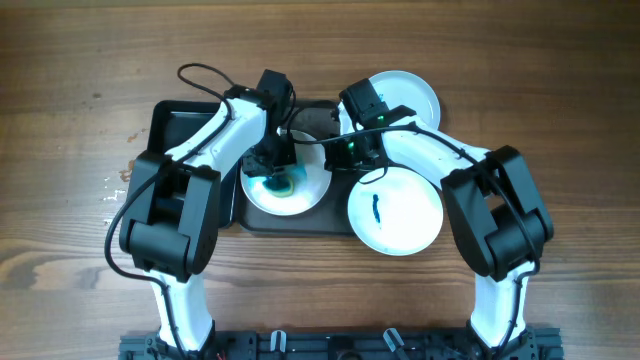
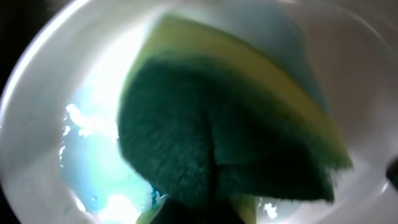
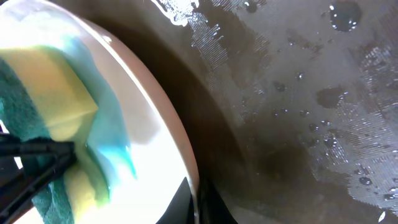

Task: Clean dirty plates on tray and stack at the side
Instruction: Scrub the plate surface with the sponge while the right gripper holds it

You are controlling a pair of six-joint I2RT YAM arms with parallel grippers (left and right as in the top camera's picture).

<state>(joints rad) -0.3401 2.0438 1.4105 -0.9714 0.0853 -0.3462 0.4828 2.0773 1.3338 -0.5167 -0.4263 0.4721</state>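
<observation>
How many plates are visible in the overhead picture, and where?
3. One plate lies on the tray under the sponge; one, with a blue smear, by the tray's right edge; one farther back, partly behind the right arm. The arms could hide others.

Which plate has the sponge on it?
The plate on the tray under the left hand: the green sponge sits on it. The other two plates, to its right, have none.

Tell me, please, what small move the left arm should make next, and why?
Probably sweep the sponge across the blue smear: the left gripper holds it on the plate, blue lies beside it, and the right gripper steadies the rim.
</observation>
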